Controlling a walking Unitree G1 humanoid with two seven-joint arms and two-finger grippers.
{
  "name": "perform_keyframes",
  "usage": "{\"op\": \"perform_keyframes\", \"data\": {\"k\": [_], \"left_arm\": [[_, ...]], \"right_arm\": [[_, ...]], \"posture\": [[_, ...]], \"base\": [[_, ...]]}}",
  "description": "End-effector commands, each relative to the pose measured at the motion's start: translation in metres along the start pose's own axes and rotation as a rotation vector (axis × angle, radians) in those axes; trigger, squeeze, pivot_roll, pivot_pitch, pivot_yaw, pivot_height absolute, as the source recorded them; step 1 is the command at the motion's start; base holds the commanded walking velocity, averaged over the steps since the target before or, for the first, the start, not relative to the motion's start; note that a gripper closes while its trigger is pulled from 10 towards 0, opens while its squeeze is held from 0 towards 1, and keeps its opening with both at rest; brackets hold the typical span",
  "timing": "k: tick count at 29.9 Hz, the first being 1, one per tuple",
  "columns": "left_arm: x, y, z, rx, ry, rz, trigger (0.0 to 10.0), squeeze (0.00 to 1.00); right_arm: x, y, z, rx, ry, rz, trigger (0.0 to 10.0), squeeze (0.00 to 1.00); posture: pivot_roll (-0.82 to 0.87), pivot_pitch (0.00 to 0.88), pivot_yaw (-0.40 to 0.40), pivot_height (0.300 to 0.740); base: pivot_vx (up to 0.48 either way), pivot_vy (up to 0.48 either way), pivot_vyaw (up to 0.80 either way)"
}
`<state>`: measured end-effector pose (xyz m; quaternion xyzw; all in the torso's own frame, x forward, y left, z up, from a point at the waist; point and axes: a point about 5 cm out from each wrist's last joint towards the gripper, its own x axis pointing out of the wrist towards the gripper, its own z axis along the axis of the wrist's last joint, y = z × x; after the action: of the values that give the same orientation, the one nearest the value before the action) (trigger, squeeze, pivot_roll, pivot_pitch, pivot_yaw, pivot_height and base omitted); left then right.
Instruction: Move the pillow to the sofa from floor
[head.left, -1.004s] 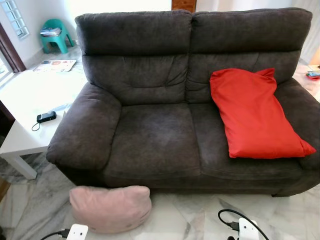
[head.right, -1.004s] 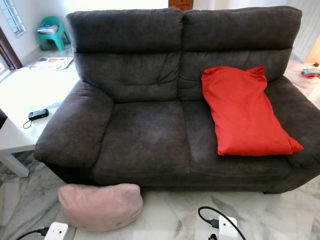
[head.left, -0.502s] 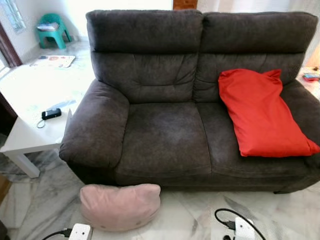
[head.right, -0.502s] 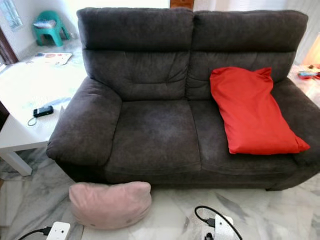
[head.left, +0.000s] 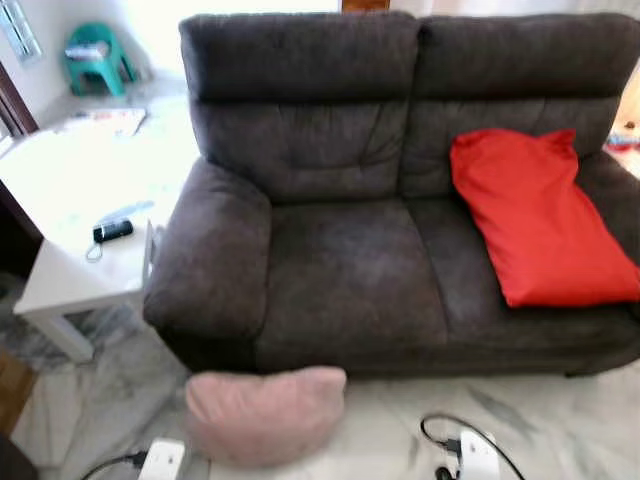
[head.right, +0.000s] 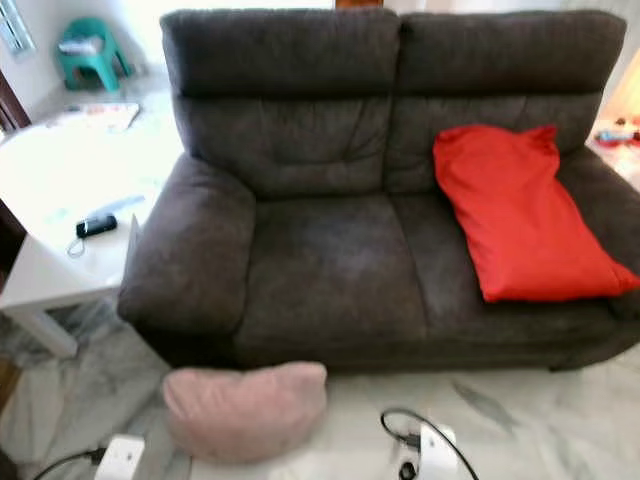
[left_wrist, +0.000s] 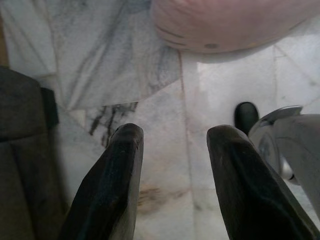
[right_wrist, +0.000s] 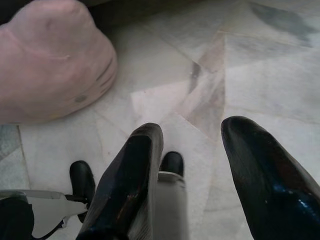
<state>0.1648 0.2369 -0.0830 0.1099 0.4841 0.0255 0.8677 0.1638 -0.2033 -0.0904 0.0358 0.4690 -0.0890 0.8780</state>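
While both grippers hang spread and empty, the pillow (head.left: 265, 413) lies lengthwise lower left, nearer the left gripper (left_wrist: 172, 192) than the right gripper (right_wrist: 200, 185).

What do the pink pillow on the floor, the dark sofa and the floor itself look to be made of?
Pink pillow: soft matte fabric, seemingly plush; it bulges and sags.
Dark grey sofa: napped, suede-like upholstery, with mottled light and dark patches.
Floor: polished grey-veined marble or marble-look tile; joints and sheen are visible.
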Motion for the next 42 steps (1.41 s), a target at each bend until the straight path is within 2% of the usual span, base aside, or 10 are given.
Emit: {"op": "perform_keyframes", "data": {"k": [1, 5, 17, 24, 35, 42], "left_arm": [[0.000, -0.004, -0.003, 0.010, 0.014, -0.010, 10.0, 0.00], [-0.001, -0.004, -0.005, 0.013, 0.015, -0.011, 10.0, 0.00], [0.000, -0.006, -0.002, 0.010, 0.001, -0.013, 10.0, 0.00], [0.000, -0.012, 0.000, 0.019, -0.013, -0.024, 10.0, 0.00], [0.002, -0.021, 0.009, -0.022, -0.041, -0.047, 10.0, 0.00], [0.002, -0.022, 0.011, -0.024, -0.046, -0.045, 10.0, 0.00]], "right_arm": [[-0.002, -0.005, -0.007, -0.008, 0.018, -0.010, 10.0, 0.00], [-0.002, -0.005, -0.009, 0.001, 0.027, -0.009, 10.0, 0.00], [-0.002, -0.008, -0.010, 0.011, 0.032, -0.006, 10.0, 0.00], [-0.003, -0.011, -0.010, 0.018, 0.032, -0.010, 10.0, 0.00], [-0.003, -0.014, -0.010, 0.041, 0.027, -0.011, 10.0, 0.00], [-0.003, -0.015, -0.009, 0.039, 0.025, -0.013, 10.0, 0.00]], "posture": [[0.11, 0.000, 0.017, 0.740], [0.11, 0.000, 0.017, 0.740], [0.11, 0.000, 0.014, 0.740], [0.11, 0.000, 0.016, 0.740], [0.11, 0.000, 0.015, 0.740], [0.12, 0.000, 0.014, 0.740]], "base": [[0.000, 0.334, 0.67], [0.000, 0.332, 0.80], [0.000, 0.325, 0.00], [0.000, 0.000, 0.00], [0.000, 0.000, 0.00], [0.295, 0.000, 0.00]]}}
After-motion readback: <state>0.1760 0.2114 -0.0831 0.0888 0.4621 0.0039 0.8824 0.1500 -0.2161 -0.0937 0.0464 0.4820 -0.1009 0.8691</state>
